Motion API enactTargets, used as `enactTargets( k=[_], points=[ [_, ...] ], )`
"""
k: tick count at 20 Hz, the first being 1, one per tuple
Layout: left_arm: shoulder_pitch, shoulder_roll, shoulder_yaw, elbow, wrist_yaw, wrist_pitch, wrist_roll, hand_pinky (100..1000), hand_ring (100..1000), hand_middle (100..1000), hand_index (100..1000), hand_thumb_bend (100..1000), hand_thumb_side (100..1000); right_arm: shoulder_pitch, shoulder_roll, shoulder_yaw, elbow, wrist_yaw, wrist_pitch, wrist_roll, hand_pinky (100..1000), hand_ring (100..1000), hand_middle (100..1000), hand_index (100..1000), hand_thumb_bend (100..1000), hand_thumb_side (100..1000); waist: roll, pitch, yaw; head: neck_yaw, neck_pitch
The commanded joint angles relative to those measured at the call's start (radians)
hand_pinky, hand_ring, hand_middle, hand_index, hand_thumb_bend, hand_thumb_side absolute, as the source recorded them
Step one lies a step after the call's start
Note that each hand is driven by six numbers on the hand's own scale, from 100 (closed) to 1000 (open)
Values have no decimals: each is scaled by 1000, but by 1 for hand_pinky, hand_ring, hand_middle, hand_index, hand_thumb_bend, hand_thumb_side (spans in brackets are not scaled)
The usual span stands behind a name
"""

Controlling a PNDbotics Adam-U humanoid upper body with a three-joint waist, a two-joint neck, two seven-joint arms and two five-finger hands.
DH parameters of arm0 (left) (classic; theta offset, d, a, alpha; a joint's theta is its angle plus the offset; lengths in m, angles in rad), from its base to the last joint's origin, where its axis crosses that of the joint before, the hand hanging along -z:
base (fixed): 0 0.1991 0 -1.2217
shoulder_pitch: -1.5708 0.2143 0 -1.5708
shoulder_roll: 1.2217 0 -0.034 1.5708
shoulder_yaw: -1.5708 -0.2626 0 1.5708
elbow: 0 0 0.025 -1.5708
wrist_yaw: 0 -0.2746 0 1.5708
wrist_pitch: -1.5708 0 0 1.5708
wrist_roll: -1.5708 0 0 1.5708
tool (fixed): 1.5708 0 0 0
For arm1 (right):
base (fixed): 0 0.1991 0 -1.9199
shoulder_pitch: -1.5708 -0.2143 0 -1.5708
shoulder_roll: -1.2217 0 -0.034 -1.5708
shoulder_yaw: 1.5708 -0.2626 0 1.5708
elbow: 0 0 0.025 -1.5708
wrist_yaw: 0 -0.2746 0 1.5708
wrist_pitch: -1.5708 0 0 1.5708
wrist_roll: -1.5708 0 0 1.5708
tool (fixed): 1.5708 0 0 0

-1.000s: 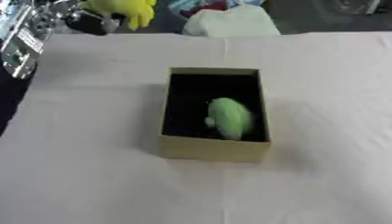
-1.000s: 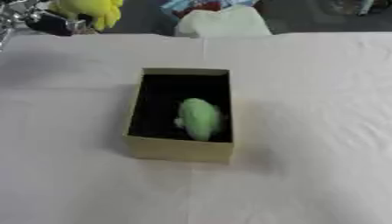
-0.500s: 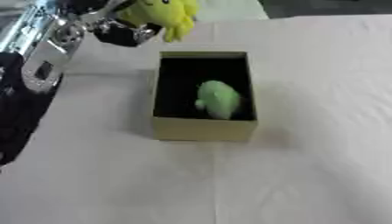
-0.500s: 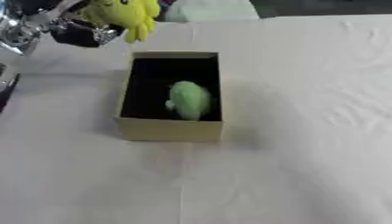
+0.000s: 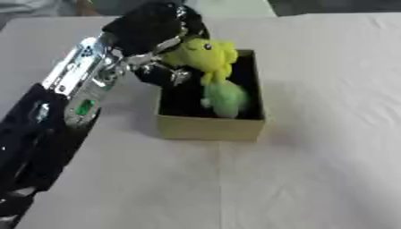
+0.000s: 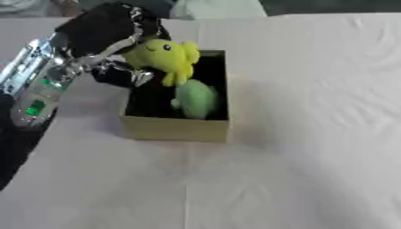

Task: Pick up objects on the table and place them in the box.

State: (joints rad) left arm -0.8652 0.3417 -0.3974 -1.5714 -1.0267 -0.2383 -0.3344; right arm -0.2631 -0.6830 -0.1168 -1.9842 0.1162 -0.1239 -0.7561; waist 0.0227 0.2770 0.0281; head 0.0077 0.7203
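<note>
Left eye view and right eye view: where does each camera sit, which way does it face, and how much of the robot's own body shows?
Left eye view: from the robot's head, looking down at the table and the box; the left arm comes in from the left, its robot hand holding a yellow toy over the box.
Right eye view: same head, same downward look, scene shifted slightly left; the same left arm and hand show.
Shared: box, yellow toy, and a green toy lying in the box. No right hand shows.
</note>
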Motion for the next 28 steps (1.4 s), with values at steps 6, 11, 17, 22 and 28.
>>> enactTargets(
  k=[6,11,17,22,28],
  points=[
    [-1,-34,-13,47,-64,-13,3,644,600,542,721,388,275,-1,-12,-6,-16,-6,9,0,748,701,664,764,187,975,-6,-10,-3,2,-14],
    [4,-39,-8,73,-96,-2,11,813,806,804,920,582,371,1,-13,-7,-16,-5,11,0,747,701,664,763,191,974,-5,-7,-7,0,-18],
    [8,-36,-7,80,-170,-1,-60,947,970,955,1000,739,394,2,-14,-8,-16,-3,10,-2,747,700,664,763,192,975,-4,-6,-13,-1,-20],
    [7,-32,21,21,-200,46,-30,978,996,961,1000,764,461,3,-16,-8,-16,-3,10,-4,746,700,664,763,192,976,-4,-10,-14,1,-20],
    [14,-5,70,-103,-104,116,79,932,935,874,969,662,566,5,-20,-11,-16,-2,8,-7,746,700,666,763,190,977,-6,-19,-10,-2,-22]
  ],
)
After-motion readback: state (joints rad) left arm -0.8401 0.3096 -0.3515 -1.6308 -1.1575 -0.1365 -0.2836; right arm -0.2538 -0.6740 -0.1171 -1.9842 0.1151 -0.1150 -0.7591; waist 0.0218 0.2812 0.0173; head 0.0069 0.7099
